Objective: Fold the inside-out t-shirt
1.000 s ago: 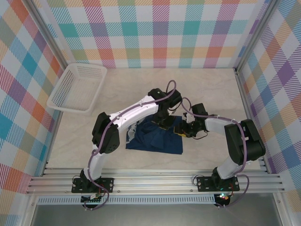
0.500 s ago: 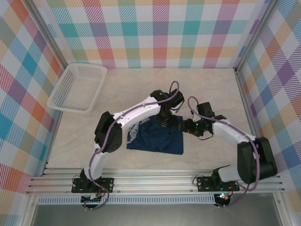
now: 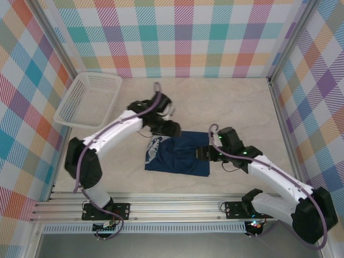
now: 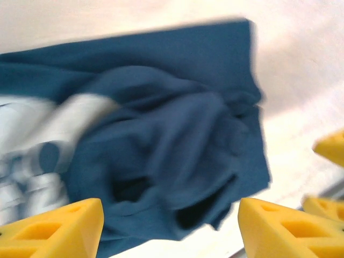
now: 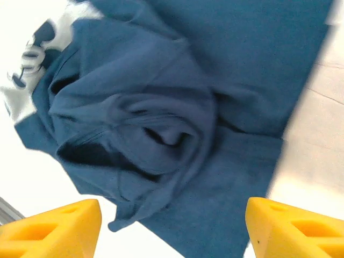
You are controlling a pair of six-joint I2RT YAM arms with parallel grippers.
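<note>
- Top external view: the t-shirt (image 3: pixel 183 158) is seen lying on the surface (image 3: pixel 236 102), about in the middle and nearer to the front rails (image 3: pixel 177 207) than to the back wall (image 3: pixel 183 37).
- The front and right edges of the cloth are straight, so a roughly rectangular outline is formed. The left edge is less even, and a pale print (image 3: pixel 153 149) is shown there.
- The left tool (image 3: pixel 172 129) is held just beside the far left corner of the cloth. The right tool (image 3: pixel 202 153) is placed over its right edge.
- Wide bare room is left on the far side and on the right side of the surface. Only a narrow strip is left between the front edge of the cloth and the rails.
- A white basket (image 3: pixel 88 99) of plastic lattice is found in the far left corner, against the side wall and well apart from the cloth.
- In the left wrist view, the yellow fingers (image 4: pixel 54 226) are spread wide apart, with nothing gripped between them. Blue cloth is seen below.
- In the right wrist view, the yellow fingers (image 5: pixel 295 228) are also spread apart and hold nothing.
- The cloth looks soft and matte, dark blue, and it is bunched into rounded folds in the middle. The surface is pale, with a stone-like pattern.
</note>
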